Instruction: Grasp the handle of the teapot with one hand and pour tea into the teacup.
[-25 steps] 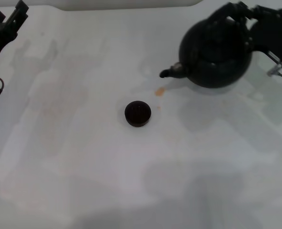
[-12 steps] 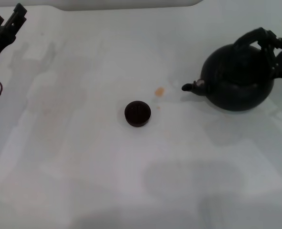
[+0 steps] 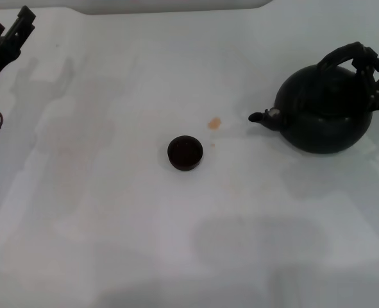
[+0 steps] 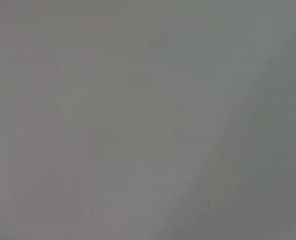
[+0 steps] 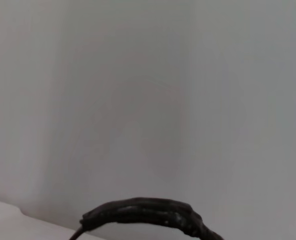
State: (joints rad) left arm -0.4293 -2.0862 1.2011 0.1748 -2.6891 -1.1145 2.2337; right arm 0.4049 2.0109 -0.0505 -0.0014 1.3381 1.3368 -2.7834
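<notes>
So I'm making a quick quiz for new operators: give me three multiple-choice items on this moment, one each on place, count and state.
1. Where is the teapot relative to the teacup?
A. On the robot's right
B. On the robot's left
C. Stacked on it

2. How many cups are on the table?
A. One
B. Two
C. Three

3. How does the teapot sit?
A. Upside down
B. Tipped steeply over the cup
C. About upright, spout toward the cup

Key: 1 A, it is by the right gripper at the handle; 2 A, only one dark cup shows; 3 C, the spout points toward the cup, well short of it.
</notes>
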